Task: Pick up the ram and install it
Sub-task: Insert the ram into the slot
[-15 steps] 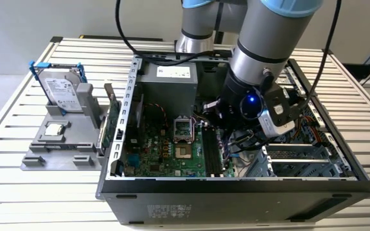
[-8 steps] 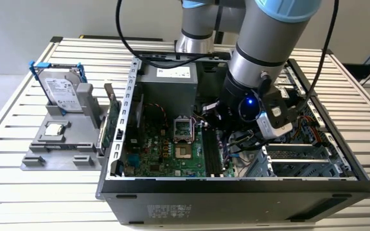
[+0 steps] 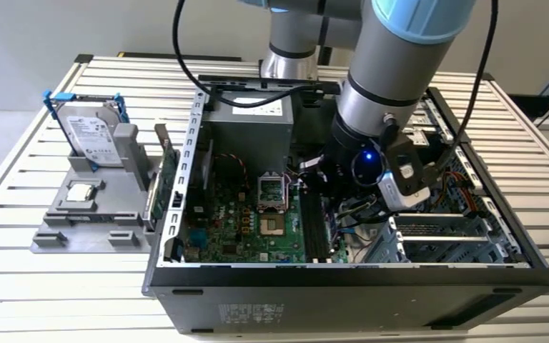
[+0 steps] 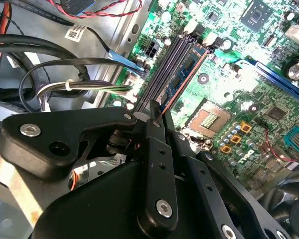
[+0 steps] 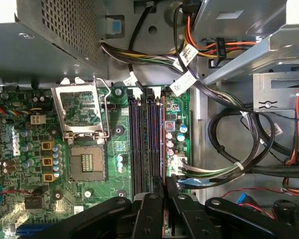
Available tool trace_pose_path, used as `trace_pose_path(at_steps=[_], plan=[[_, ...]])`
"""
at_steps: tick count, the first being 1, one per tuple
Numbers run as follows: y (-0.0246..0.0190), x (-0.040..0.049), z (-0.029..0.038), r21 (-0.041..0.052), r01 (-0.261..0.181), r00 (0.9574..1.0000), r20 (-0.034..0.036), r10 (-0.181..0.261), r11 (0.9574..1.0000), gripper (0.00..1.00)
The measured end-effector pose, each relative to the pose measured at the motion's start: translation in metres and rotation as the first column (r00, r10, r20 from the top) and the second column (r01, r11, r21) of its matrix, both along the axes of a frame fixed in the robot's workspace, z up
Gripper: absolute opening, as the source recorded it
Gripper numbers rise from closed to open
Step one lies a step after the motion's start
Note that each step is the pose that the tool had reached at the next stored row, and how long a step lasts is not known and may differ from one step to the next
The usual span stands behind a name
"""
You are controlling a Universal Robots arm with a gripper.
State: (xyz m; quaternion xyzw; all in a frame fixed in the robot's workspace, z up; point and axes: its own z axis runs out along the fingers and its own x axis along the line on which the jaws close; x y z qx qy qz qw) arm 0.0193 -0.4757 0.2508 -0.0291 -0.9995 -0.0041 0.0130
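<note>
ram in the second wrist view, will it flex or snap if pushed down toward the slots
The ram is a thin flat board standing on edge, so it is probably stiff lengthwise but apt to crack if pushed sideways. Held by the pincer near its middle, it looks light and could tilt in the grip.

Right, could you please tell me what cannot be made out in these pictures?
- Near end of the ram: first wrist view, covered by the pincer gripping it; seating unclear.
- Pincer tips: exterior view, behind the arm's wrist.
- Memory slots: exterior view, far ends hidden by the arm.
</note>
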Motion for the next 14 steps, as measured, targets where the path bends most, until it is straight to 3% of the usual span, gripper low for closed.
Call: trace_pose_path(at_steps=[14], plan=[[0.0001,0.0000,-0.0124,-0.0002,-0.014,0.9999,0.0000,0.014,0.9999,0.00]])
